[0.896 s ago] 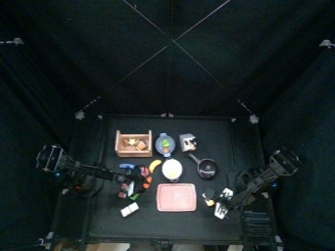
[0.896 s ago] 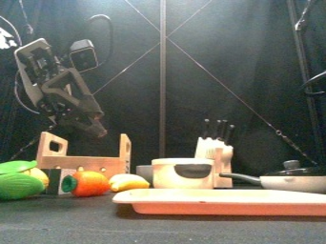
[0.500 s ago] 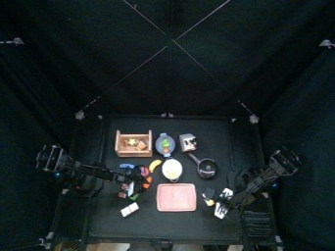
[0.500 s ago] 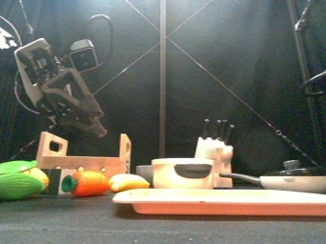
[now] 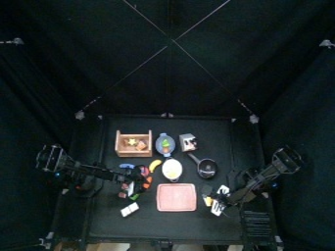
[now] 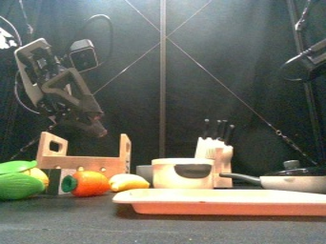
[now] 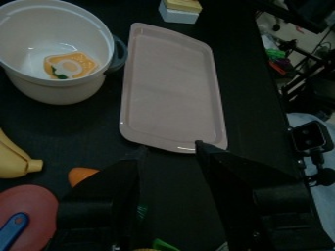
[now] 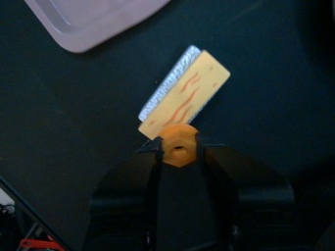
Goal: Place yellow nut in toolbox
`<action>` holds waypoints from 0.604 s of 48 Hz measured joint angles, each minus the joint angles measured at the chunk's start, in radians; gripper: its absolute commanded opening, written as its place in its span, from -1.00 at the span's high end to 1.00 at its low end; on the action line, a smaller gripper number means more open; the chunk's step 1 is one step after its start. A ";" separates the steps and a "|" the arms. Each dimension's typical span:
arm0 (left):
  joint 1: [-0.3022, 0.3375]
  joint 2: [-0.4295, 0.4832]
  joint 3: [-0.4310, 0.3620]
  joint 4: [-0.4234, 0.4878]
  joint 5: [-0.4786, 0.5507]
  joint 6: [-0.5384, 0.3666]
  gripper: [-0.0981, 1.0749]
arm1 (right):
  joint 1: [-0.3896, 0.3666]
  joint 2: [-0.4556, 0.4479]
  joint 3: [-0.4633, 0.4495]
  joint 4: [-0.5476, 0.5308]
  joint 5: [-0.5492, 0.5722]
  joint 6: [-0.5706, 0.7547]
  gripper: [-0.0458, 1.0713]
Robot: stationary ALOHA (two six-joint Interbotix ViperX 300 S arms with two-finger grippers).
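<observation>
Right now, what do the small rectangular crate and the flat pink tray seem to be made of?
The small tan rectangular crate looks like unpainted wood: pale tan boards with a matte face and cut-out notches at the ends. The flat pink rectangular tray looks like moulded plastic: an even pink colour, a smooth surface with a soft sheen, rounded corners and a raised rim. Neither is certain from looks alone.

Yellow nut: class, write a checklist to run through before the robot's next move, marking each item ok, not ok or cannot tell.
1. yellow nut clamped in the right gripper: ok.
2. Nut inside the toolbox: not ok, not there yet.
3. Free room in the toolbox: cannot tell.
4. left gripper open over the pink tray, away from the toolbox: ok.
</observation>
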 measured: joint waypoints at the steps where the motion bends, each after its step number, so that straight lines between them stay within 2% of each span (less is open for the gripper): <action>1: 0.000 -0.005 0.002 0.005 -0.003 0.003 -0.58 | -0.009 -0.005 -0.005 -0.012 0.000 0.000 -0.19; 14: 0.000 -0.120 0.034 0.034 -0.064 0.067 -0.58 | -0.115 -0.048 -0.054 -0.190 -0.069 0.000 -0.19; 29: 0.000 -0.325 0.153 0.020 -0.114 0.112 -0.58 | -0.304 -0.041 -0.103 -0.462 -0.342 0.000 -0.19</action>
